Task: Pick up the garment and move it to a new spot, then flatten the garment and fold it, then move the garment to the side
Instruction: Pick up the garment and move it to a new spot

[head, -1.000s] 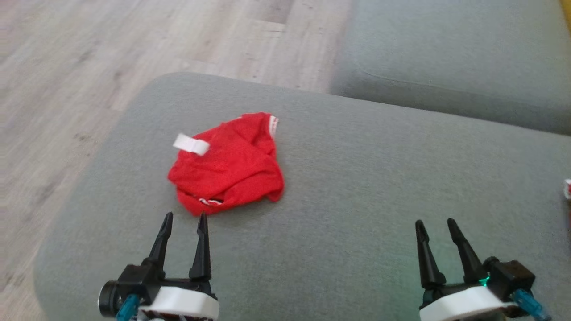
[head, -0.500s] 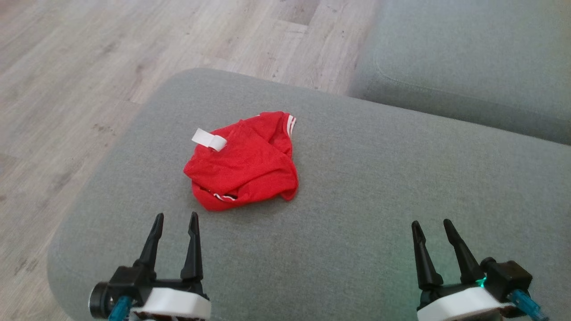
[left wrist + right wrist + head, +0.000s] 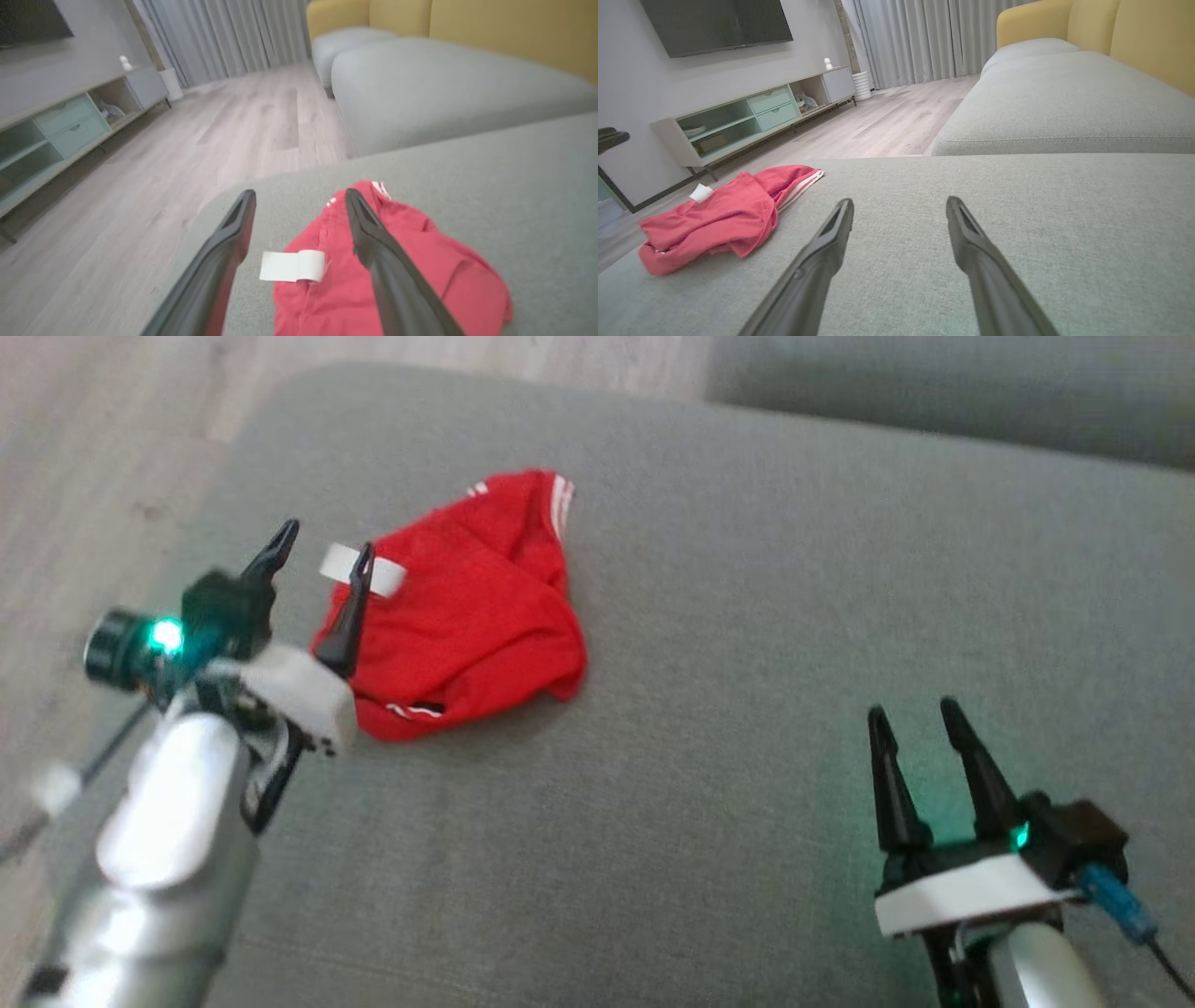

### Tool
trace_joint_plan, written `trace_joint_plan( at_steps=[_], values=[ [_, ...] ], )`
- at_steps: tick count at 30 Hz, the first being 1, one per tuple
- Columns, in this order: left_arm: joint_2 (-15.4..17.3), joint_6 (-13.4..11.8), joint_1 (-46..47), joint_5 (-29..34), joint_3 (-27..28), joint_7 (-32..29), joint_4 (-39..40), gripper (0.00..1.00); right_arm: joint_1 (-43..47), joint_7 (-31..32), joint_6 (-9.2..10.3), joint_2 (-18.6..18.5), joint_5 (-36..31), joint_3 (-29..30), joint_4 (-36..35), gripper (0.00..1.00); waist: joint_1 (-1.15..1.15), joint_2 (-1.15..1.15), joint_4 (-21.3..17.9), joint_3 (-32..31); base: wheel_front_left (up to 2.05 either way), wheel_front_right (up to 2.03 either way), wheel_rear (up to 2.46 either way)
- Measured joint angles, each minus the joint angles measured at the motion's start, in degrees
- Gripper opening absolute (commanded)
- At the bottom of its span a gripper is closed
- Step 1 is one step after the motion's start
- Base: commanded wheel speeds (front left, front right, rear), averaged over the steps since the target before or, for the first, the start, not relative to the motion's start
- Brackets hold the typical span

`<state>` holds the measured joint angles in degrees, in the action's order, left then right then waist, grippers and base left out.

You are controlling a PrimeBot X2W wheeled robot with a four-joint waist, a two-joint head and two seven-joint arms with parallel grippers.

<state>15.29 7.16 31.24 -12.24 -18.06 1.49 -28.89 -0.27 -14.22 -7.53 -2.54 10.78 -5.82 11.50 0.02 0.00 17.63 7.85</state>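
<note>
- Left gripper (image 3: 327, 539), spread wide and empty, hangs at the garment's (image 3: 467, 616) left edge, lined up to grab it.
- Right gripper (image 3: 915, 709), likewise released, idles well right over the cushion (image 3: 747, 569).

The spread left tool (image 3: 300, 193) frames the white label (image 3: 292, 266) of the crumpled red garment (image 3: 448, 280).

The crumpled garment (image 3: 467, 616) and its white tag (image 3: 385, 579) lay just below my left gripper (image 3: 327, 539). Its spread fingers straddled the tag's side of the heap near the left edge of the cushion (image 3: 747, 616), with the floor (image 3: 93, 429) just beyond. Ahead of my right gripper (image 3: 913, 709), jaws wide, the cushion ran flat and bare, well apart from the garment, leaving open passage left toward the heap and forward to the gap before the next cushion (image 3: 934, 383).
</note>
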Motion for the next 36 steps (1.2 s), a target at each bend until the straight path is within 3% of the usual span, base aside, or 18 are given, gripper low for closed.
trace_joint_plan(
  at_steps=[4,10,14,20,21,22,36],
  values=[
    [4.5,0.4,7.1,-6.8,-9.7,-6.5,-5.1,1.00,-2.7,0.0,0.00,0.0,-0.4,-0.3,-0.4,1.00,0.00,0.00,-2.2,4.1,0.00,0.00,0.00],
    [10.5,0.4,14.2,-16.0,-20.9,-11.6,-9.8,1.00,-5.0,-0.1,0.00,-0.1,-0.3,-1.0,-0.5,1.00,-0.01,0.00,-6.5,8.6,0.00,0.00,0.00],
    [12.9,0.4,16.4,-21.3,-26.6,-12.6,-12.6,1.00,-5.3,-0.1,0.00,-0.1,-0.3,-1.3,-0.5,1.00,-0.01,0.00,-9.5,10.7,0.00,0.00,0.00],
    [13.8,0.4,17.1,-25.8,-30.9,-13.1,-14.6,1.00,-5.5,-0.1,0.00,-0.1,-0.2,-1.2,-0.5,1.00,-0.02,0.00,-11.4,11.6,0.00,0.00,0.00],
    [14.0,0.4,17.4,-26.7,-31.7,-13.1,-14.8,0.29,-5.5,-0.1,0.00,-0.1,-0.2,-1.2,-0.5,1.00,-0.02,0.00,-11.6,11.6,0.00,0.00,0.00],
    [14.2,0.4,17.7,-27.5,-32.3,-13.0,-14.9,0.00,-5.5,-0.1,0.00,-0.1,-0.2,-1.2,-0.4,1.00,-0.02,0.00,-11.7,11.5,0.00,0.00,0.00],
    [14.9,0.4,22.2,-29.1,-35.4,3.0,-15.0,0.00,-5.2,-0.1,0.00,-0.1,1.0,-1.4,0.9,1.00,-0.03,0.00,-11.5,6.5,0.00,0.00,0.00]
  ],
)
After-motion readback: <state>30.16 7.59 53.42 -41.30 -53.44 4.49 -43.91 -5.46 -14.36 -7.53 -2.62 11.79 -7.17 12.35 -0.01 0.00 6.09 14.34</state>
